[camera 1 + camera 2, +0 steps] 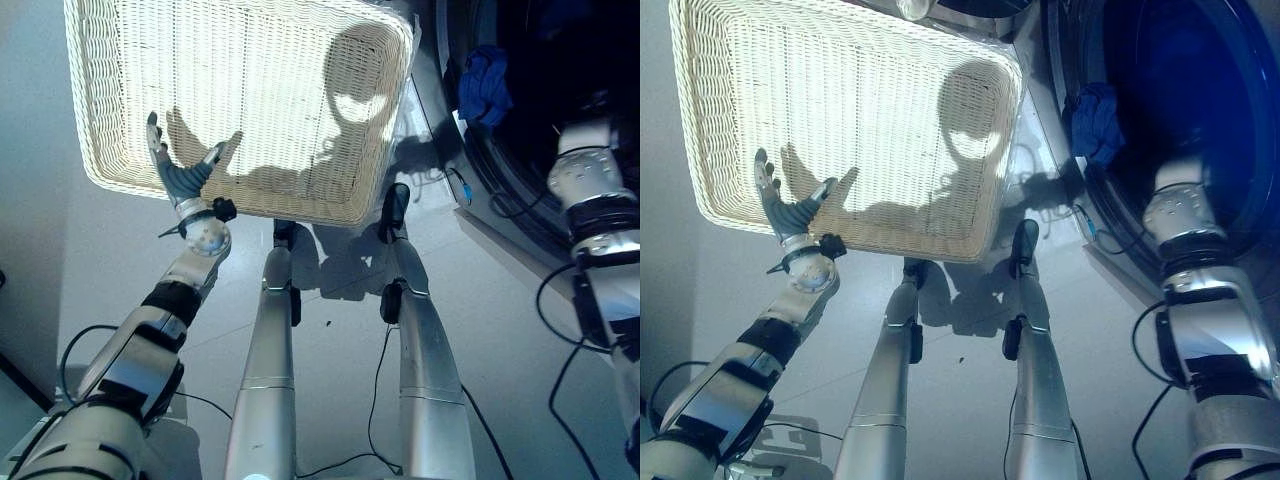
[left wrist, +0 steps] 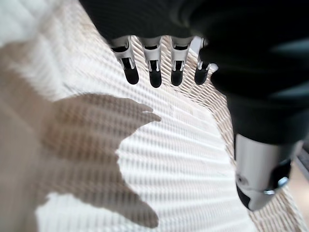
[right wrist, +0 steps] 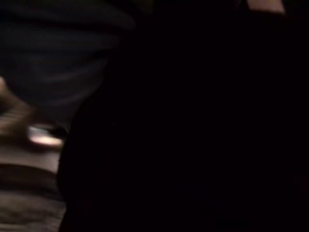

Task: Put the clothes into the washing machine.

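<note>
- Left eye view: the left hand (image 1: pixel 182 172) hangs over the near edge of the white wicker basket (image 1: pixel 120 60), fingers straight and spread wide, holding nothing. The basket's woven bottom is bare, its long axis running across the view. Beside the basket's far corner on the robot's right stands the washing machine (image 1: pixel 560 110), and a blue cloth (image 1: pixel 484 84) lies bunched on the lip of its dark opening. The right arm reaches from that side into the opening; its hand is hidden inside, so its fingers cannot be told.
- Right eye view: the same layout, with the blue cloth (image 1: pixel 1095 122) crumpled at the drum's rim on the side nearest the basket (image 1: pixel 710 90); no long axis can be made out.
- Left wrist view: the left hand's fingers (image 2: pixel 153 67) are extended in a row above the basket weave (image 2: pixel 193 164), apart from it.
- Right wrist view: too dark to make out anything.
</note>
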Robot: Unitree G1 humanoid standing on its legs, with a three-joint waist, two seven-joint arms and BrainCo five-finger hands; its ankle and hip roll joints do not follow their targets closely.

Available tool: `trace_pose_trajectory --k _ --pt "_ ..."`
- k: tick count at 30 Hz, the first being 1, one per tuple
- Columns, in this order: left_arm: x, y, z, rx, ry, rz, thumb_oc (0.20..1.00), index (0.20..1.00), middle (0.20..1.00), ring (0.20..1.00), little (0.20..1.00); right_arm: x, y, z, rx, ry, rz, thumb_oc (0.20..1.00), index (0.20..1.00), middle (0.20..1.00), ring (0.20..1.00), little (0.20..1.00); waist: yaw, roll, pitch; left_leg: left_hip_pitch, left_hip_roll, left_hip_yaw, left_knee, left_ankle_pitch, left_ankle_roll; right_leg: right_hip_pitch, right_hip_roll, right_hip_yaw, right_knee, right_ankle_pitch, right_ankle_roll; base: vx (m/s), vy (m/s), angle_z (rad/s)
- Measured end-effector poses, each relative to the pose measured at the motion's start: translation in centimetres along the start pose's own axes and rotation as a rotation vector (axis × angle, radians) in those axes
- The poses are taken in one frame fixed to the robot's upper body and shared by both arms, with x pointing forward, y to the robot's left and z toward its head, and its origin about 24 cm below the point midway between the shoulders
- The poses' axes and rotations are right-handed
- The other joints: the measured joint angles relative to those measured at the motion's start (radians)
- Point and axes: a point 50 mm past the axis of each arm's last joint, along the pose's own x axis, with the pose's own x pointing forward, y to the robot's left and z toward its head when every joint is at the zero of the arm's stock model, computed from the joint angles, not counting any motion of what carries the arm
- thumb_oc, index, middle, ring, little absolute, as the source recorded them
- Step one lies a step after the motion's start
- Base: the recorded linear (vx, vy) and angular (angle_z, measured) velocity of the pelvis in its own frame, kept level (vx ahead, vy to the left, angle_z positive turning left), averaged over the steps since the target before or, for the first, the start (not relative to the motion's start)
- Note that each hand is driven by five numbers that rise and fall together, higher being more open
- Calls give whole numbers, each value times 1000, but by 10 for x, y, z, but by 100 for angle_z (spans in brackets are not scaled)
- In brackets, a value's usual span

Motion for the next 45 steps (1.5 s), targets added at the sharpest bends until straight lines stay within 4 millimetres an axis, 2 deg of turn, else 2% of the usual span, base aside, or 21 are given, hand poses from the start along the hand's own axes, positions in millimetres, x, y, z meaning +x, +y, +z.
trace_pose_trajectory --k 1,5,10,11,12,13,17,21,23,25,29,34,36,39,45 --pt "-2 3 -3 4 4 1 1000 1000 1000 1000 1000 -1 -3 3 -28 -40 -57 1000 1000 1000 1000 1000 0 0 0 -9 0 0 19 -9 3 0 0 0 0 1 0 0 0 0" --pt "1 2 1 -3 -7 -1 1000 1000 1000 1000 1000 -3 -5 7 -91 -129 -130 1000 1000 1000 1000 1000 -3 -1 0 -19 -2 0 31 -13 5 0 0 1 -10 7 7 0 0 0" --pt "8 4 5 2 -29 -15 1000 1000 1000 1000 1000 -3 -5 5 -164 -144 -133 1000 1000 1000 1000 1000 -5 -1 1 -23 -3 -1 36 -15 6 0 -1 1 -11 8 8 0 0 0" --pt "12 4 7 5 -35 -17 1000 1000 1000 1000 1000 -1 -8 0 -277 -170 -131 1000 1000 1000 1000 1000 -3 -1 1 -22 -4 -2 36 -15 6 0 -2 1 -11 8 8 0 0 0" --pt "12 4 7 5 -35 -17 1000 1000 1000 1000 1000 -1 -8 0 -277 -170 -131 1000 1000 1000 1000 1000 -3 -1 1 -22 -4 -2 36 -15 6 0 -2 1 -11 8 8 0 0 0" --pt "15 2 10 -2 -36 -16 1000 1000 1000 1000 1000 0 -11 -8 -468 -203 -113 1000 1000 1000 1000 1000 -3 -1 1 -22 -8 -2 35 -14 7 0 -5 1 -11 8 8 0 0 0" --pt "17 -1 13 -21 -34 -21 1000 1000 1000 1000 1000 0 -10 -15 -709 -249 -74 1000 1000 1000 1000 1000 -4 -1 1 -23 -11 -2 35 -14 9 -1 -8 1 -10 8 7 0 0 0" --pt "19 -2 16 -28 -41 -26 1000 1000 1000 1000 1000 -6 -1 -15 -837 -333 0 1000 1000 1000 1000 1000 -5 0 1 -23 -11 -2 35 -13 9 -1 -8 1 -10 8 7 0 0 0" --pt "19 -2 16 -27 -41 -29 1000 1000 1000 1000 1000 -8 6 -12 -841 -360 24 1000 1000 1000 1000 1000 -5 0 1 -22 -11 -2 35 -13 9 -1 -8 1 -10 8 7 0 0 0" --pt "19 -2 16 -27 -41 -32 1000 1000 1000 1000 1000 -17 20 -8 -856 -429 99 1000 1000 1000 1000 1000 -5 0 1 -22 -11 -2 35 -13 9 0 -8 1 -9 8 7 0 0 0" --pt "19 -4 16 -28 -43 -40 1000 1000 1000 1000 1000 -36 36 -9 -902 -565 255 1000 1000 1000 1000 1000 -3 0 1 -18 -11 -1 28 -12 10 -1 -8 1 -9 8 7 -8 1 0" --pt "19 -7 16 -23 -33 -49 1000 1000 1000 1000 1000 -52 37 -19 -1025 -739 446 1000 1000 1000 1000 1000 -5 0 1 -17 -11 -1 23 -11 11 -1 -9 1 -8 8 7 0 0 0" --pt "19 -11 18 -31 -31 -56 1000 1000 1000 1000 1000 -66 38 -27 -1079 -819 572 1000 1000 1000 1000 1000 -6 0 0 -15 -11 0 17 -9 11 -2 -9 0 -8 7 7 0 0 0" --pt "17 -15 20 -11 -53 -79 1000 1000 1000 1000 1000 -76 35 -36 -1117 -845 675 1000 1000 1000 1000 1000 -7 0 0 -15 -11 0 15 -9 11 -3 -9 0 -8 6 8 -10 0 0" --pt "10 -23 17 3 -44 -110 1000 1000 1000 1000 1000 -95 -6 -69 -1218 -745 910 1000 1000 1000 1000 1000 -19 0 0 -10 -11 0 8 -9 11 -2 -11 0 0 -3 14 -6 0 0"
